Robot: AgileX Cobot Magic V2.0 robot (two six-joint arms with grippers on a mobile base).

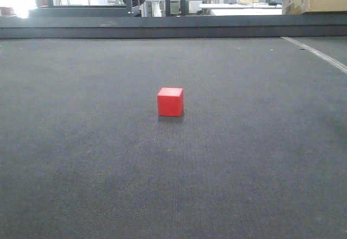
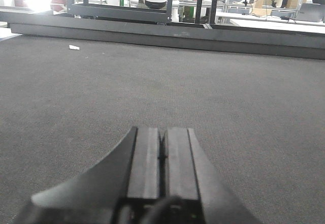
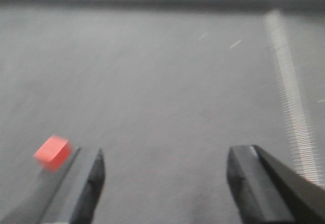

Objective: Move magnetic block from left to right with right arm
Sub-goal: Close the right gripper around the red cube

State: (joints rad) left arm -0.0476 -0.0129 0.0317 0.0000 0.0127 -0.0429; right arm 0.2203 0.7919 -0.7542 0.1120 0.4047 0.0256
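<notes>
The magnetic block, a small red cube, rests alone on the dark mat near the middle of the front view. In the right wrist view the same magnetic block lies blurred just outside the left finger. My right gripper is open wide above the mat with nothing between its fingers. My left gripper is shut, its two pads pressed together over bare mat, and holds nothing. Neither gripper shows in the front view.
The dark mat fills the table. A raised dark edge runs along its far side. A pale strip crosses the far right of the mat. A small white scrap lies far left.
</notes>
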